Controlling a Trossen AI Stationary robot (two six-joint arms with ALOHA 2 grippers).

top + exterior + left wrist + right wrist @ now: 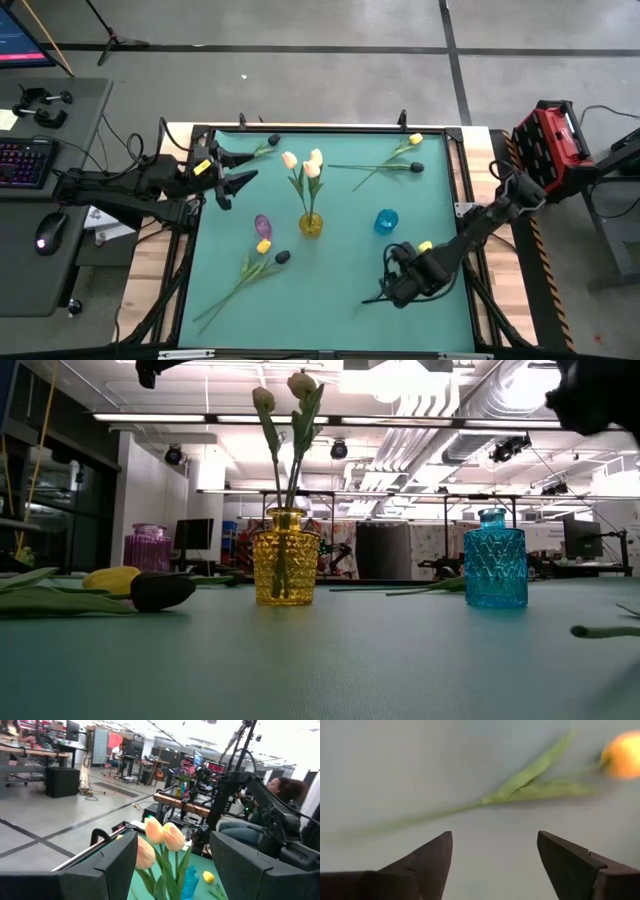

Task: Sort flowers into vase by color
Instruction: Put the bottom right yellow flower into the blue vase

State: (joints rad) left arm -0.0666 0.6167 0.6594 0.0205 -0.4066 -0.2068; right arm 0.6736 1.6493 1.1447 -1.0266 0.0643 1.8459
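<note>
Hovering low over the teal table mat (330, 250), the right gripper (495, 851) stands spread and empty, with a yellow-headed artificial tulip on a thin green stem (530, 782) lying flat just ahead of its fingertips. Farther off stand a blue ribbed glass vase (386, 221) and a yellow glass vase (311, 224) holding three cream-peach tulips (305, 165). Beyond them, the left gripper (228, 170) waits, spread and empty.
</note>
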